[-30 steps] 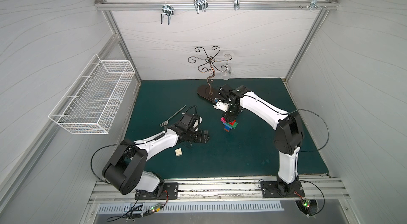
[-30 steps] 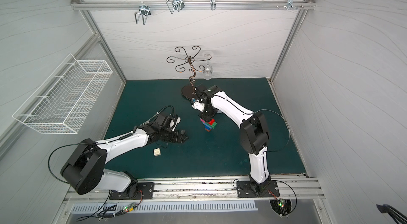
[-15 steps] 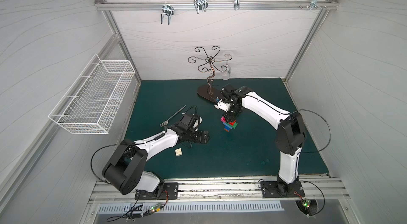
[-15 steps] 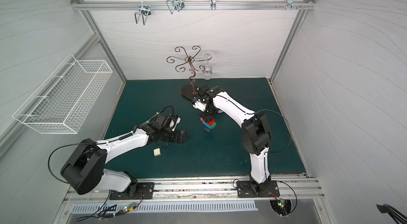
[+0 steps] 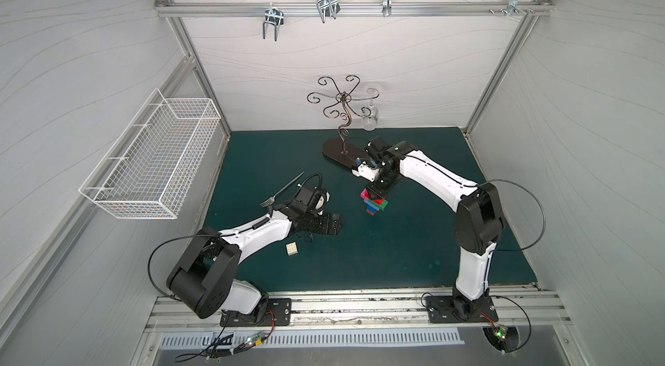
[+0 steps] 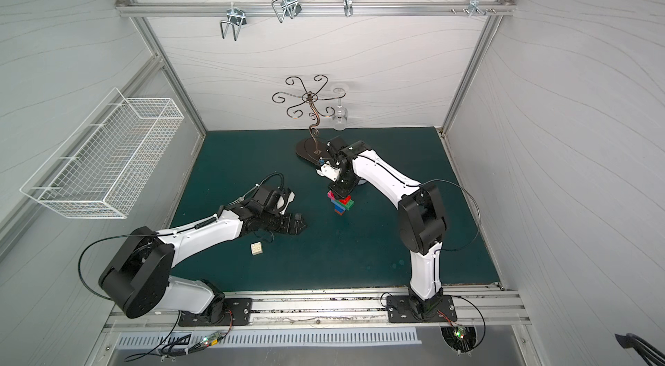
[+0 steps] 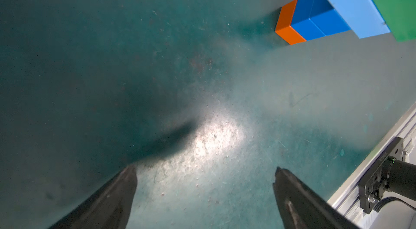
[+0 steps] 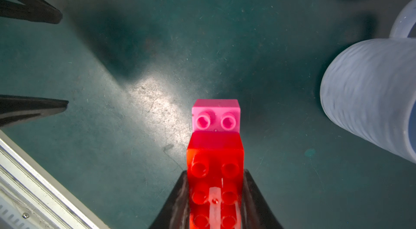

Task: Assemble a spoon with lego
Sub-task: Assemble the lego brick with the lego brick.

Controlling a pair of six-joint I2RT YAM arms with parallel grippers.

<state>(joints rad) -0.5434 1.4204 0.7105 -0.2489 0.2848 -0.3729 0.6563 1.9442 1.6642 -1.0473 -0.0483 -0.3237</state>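
Mat (image 5: 396,256): dark green, carries everything; places below are given by its edges.
Fork (image 5: 282,189): thin metal, lying slantwise near the left edge; no part of the build.
White brick (image 5: 292,249): the one loose piece, studs up, left of centre and towards the front edge, just beside the left forearm (image 6: 257,249).
Left gripper (image 5: 338,229): jaws spread wide and empty, low over the mat, fingers pointing towards the right edge, at the spoon (image 7: 202,176).
Key relation: the white brick lies behind the left fingertips, towards the front-left corner; being square, it has no long axis to line up with. The left arm is much the nearer and would likely have to draw back and turn down to reach it.
Spoon (image 5: 374,204): at mid-mat, long axis upright, orange end seemingly resting on the mat, the wide head on top (image 6: 341,204).
Right gripper (image 5: 374,193): clamped on the red brick (image 8: 215,167) atop the head, the pink brick (image 8: 216,115) just beyond its fingertips.
Right arm: reaches in from the front-right corner, elbow high, wrist bent down over the build.
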